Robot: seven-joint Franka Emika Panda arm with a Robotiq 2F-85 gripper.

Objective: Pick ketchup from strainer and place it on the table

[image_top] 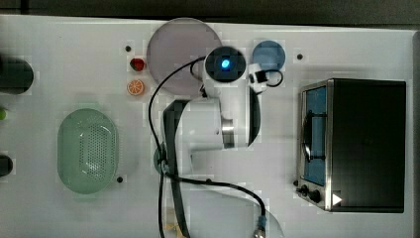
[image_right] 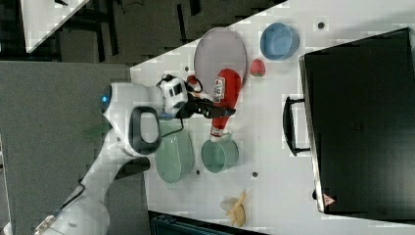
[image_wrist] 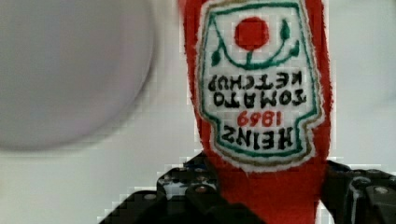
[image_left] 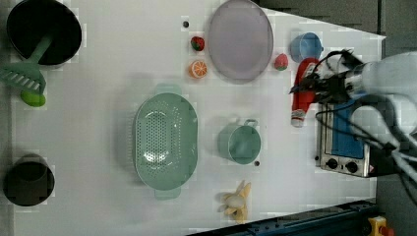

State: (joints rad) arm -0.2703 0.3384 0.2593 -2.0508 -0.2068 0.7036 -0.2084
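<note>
Left view has the ketchup (image_left: 302, 91) clamped in the end effector (image_left: 314, 88), which grips it around the middle of the red body. The bottle sits between the blue cup (image_left: 306, 46) and the toaster oven (image_left: 342, 140), white cap pointing toward the left view's bottom. It's not touching the desk (image_left: 108, 59) but hanging clear above it.

Stuff around it: a strawberry (image_left: 281, 62) just beside the bottle's base end, and the big grey-lilac plate (image_left: 240, 39) a bit further toward the left view's left. In the right view the ketchup (image_right: 225, 100) overlaps the plate's edge and its cap end points at the teal cup (image_right: 219, 155). The blue cup is the tightest neighbour in the left view, with the arm's cables draped over the oven.

The strainer (image_left: 166, 140) is well apart from the bottle and has nothing in it, just the perforated bottom showing. Further out there's an orange slice (image_left: 198, 69), another strawberry (image_left: 197, 43) and a banana (image_left: 237, 201) near the desk's edge.

Looks-wise, the wrist view gives a close look at the ketchup (image_wrist: 261, 93): fuzzy red body, stitched white label with a green border, a red tomato and "HEINZ TOMATO KETCHUP" reading upside down, black fingers (image_wrist: 187, 196) on either side of it.
</note>
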